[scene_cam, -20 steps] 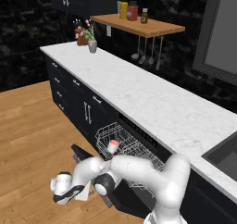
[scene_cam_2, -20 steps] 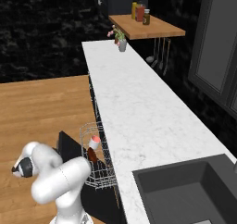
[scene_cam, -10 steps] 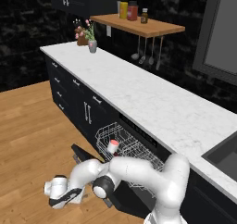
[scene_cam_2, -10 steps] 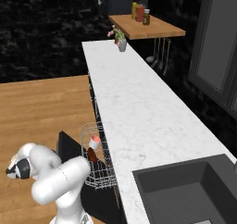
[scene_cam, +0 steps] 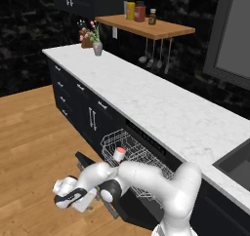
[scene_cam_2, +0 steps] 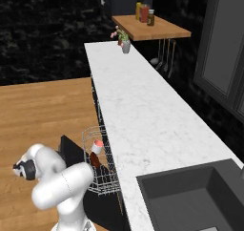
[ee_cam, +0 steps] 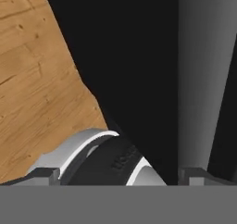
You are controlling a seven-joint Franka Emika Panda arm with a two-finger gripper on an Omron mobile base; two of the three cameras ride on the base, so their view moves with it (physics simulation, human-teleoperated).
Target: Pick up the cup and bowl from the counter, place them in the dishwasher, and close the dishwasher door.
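The dishwasher (scene_cam: 146, 147) stands open under the counter (scene_cam: 161, 108), its white wire rack (scene_cam: 134, 154) pulled out. In the rack sits the white cup (scene_cam: 118, 153) (scene_cam_2: 97, 146), and the reddish-brown bowl (scene_cam_2: 95, 161) leans beside it. The black dishwasher door (scene_cam: 90, 164) (scene_cam_2: 71, 151) (ee_cam: 139, 61) hangs dropped open. My gripper (scene_cam: 78, 202) (ee_cam: 121, 174) is low near the wooden floor, at the door's outer edge. It is open and holds nothing.
Black drawer cabinets (scene_cam: 73, 96) with silver handles run left of the dishwasher. A small vase with flowers (scene_cam: 96, 46) stands at the counter's far end under a wooden shelf (scene_cam: 146, 28) with jars. A dark sink (scene_cam_2: 195, 201) lies at the near end. Wooden floor (scene_cam: 34, 142) spreads to the left.
The hand dipped slightly lower and to the left beside the door, then came back a little. Jaws stay open; the cup, bowl and rack have not moved.
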